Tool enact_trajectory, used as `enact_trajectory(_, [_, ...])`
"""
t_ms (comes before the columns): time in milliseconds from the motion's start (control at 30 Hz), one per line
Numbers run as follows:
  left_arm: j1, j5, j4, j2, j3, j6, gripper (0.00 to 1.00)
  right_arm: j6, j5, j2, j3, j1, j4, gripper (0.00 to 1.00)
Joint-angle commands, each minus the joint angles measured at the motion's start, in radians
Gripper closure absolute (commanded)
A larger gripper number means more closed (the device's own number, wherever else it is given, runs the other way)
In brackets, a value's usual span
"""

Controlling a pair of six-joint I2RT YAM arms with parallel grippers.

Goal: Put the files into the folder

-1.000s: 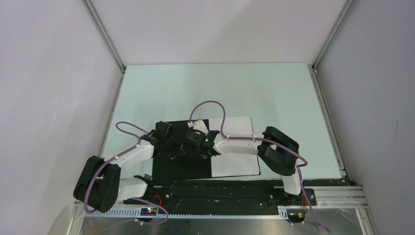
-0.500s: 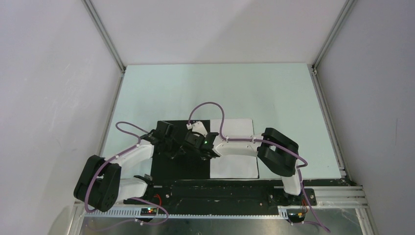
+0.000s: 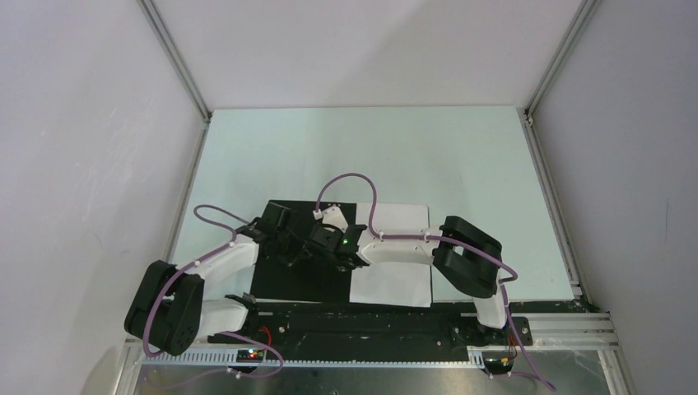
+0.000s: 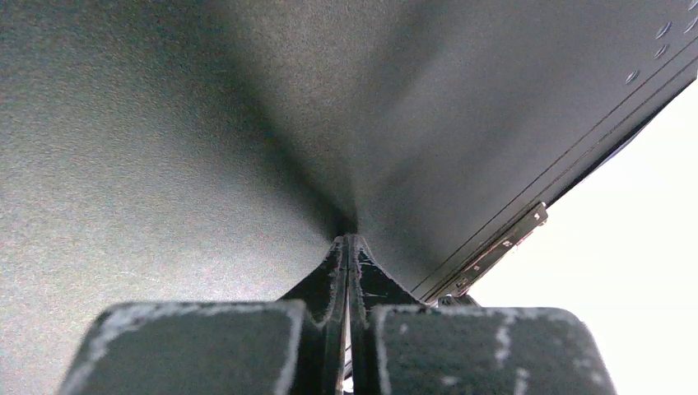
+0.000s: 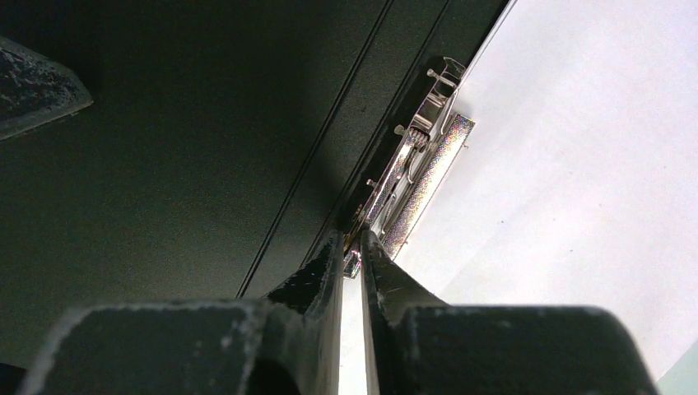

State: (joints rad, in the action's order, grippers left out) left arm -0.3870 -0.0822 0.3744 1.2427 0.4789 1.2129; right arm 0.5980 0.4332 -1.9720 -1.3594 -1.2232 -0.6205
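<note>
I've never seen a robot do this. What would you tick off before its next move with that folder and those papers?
1. Folder lying open, black inside up: ok.
2. Metal clip uncovered and in view: ok.
3. Files lying flat to the right of it: ok.
4. Left claw shut, tips against the black inside: ok.
5. Right claw actually gripping the clip: cannot tell.
6. Files tucked under the clip: cannot tell.

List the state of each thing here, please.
folder: open, flat, black inside up.
files: lying flat, right of the clip.
clip: clamped or not, cannot tell.
left gripper: shut, tips on the folder.
right gripper: nearly shut, tips at the clip.
</note>
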Motion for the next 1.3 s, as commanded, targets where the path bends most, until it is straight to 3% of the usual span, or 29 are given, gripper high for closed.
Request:
enact_trajectory(0, [0.005, 0.102, 0.045, 0.043, -0.05, -0.007, 1.0, 0.055, -0.357, -0.125, 0.059, -0.067, 0.07, 0.86])
enact_trajectory(133, [0.005, 0.095, 0.045, 0.043, -0.049, -0.019, 1.0, 0.05, -0.391, -0.141, 0.059, -0.047, 0.103, 0.82])
enact_trajectory(567, [0.004, 0.09, 0.034, 0.042, -0.063, -0.028, 1.0, 0.042, -0.414, -0.128, 0.059, -0.021, 0.163, 0.82])
enact_trajectory(633, [0.005, 0.09, 0.032, 0.045, -0.063, -0.029, 1.0, 0.041, -0.415, -0.135, 0.058, -0.019, 0.167, 0.85])
enact_trajectory(700, [0.003, 0.09, 0.03, 0.046, -0.063, -0.029, 1.0, 0.043, -0.415, -0.151, 0.046, -0.019, 0.152, 0.99])
enact_trajectory(1067, [0.004, 0.09, 0.025, 0.039, -0.074, -0.027, 1.0, 0.111, -0.346, -0.255, 0.031, 0.003, 0.027, 1.0])
enact_trajectory(1267, [-0.01, 0.054, 0.01, 0.045, -0.076, -0.041, 1.0, 0.115, -0.338, -0.251, 0.031, 0.013, 0.092, 1.0])
